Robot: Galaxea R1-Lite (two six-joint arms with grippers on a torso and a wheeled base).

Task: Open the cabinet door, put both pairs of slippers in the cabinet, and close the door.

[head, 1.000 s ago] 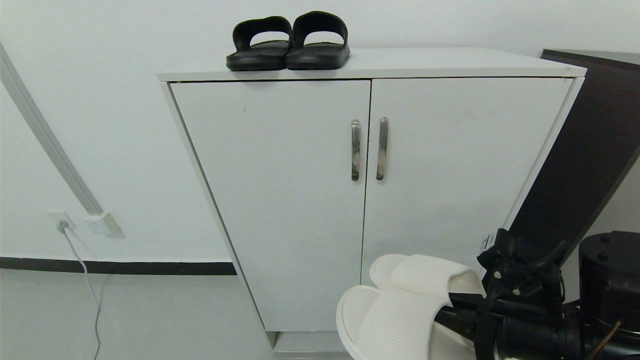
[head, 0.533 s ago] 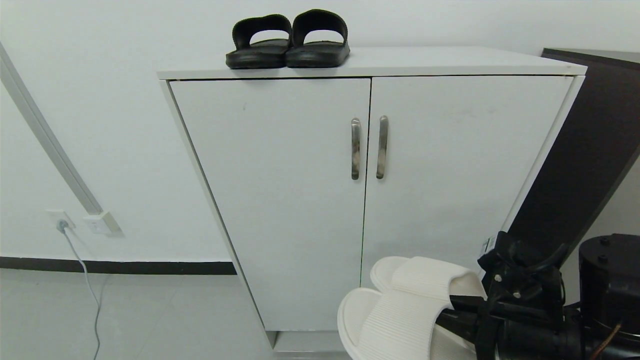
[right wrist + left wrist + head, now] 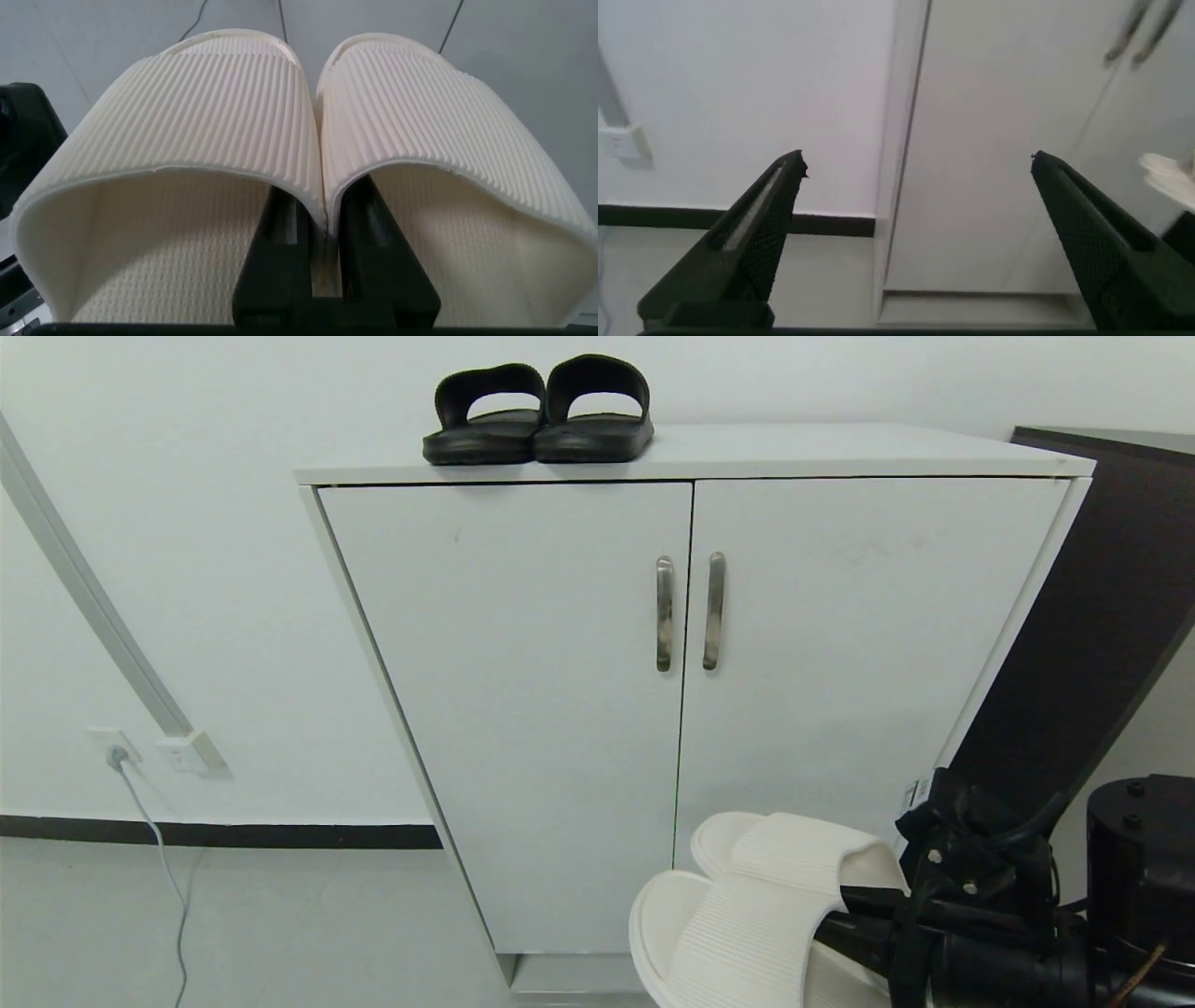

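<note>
Left pincer (image 3: 917, 161) is spread wide with nothing in it, low down by the left front edge of the cabinet (image 3: 523, 728), which is shut, and the black slippers (image 3: 539, 415) sit side by side on top of the cabinet toward its left end. Low in front of the cabinet's right half, the right pincer (image 3: 324, 229) is clamped on the white slippers (image 3: 747, 915), one prong under each strap squeezing the two touching inner walls together. My guess is they're light, squishy foam, so that middle pinch beats grabbing a floppy strap.

No legible text or numbers.
</note>
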